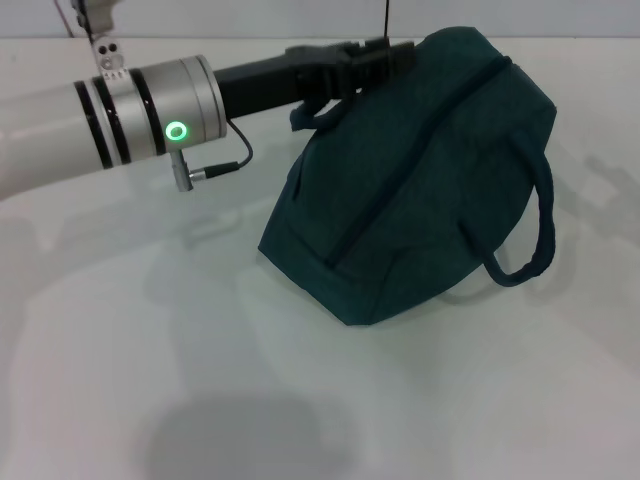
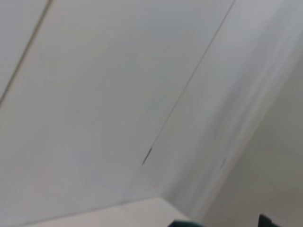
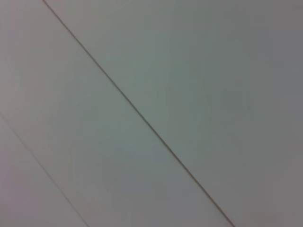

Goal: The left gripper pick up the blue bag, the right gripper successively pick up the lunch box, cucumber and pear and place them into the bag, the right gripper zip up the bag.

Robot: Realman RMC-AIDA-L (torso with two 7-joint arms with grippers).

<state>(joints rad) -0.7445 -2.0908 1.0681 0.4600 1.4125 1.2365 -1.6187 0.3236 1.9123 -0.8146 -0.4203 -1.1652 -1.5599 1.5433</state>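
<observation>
We're looking down on a plain white table [image 1: 200, 380], glossy enough to carry soft shadows, with a pale wall behind it along the far edge. Both wrist views give us mostly white panelled surface crossed by thin dark seams.

Count it up: one blue bag [image 1: 400, 190], one arm in sight. The bag sits right of centre on the table, tipped up onto its lower edge, zipper line running along its top, one looped handle [image 1: 535, 225] hanging off its right side and a second loop up by the claw.

The left gripper [image 1: 362, 62] reaches in from the left, level with the bag's upper far corner, and its black fingers are opening to let go of the fabric and handle there. Green ring light [image 1: 176, 130] glowing on its wrist, thin cable dangling below.
</observation>
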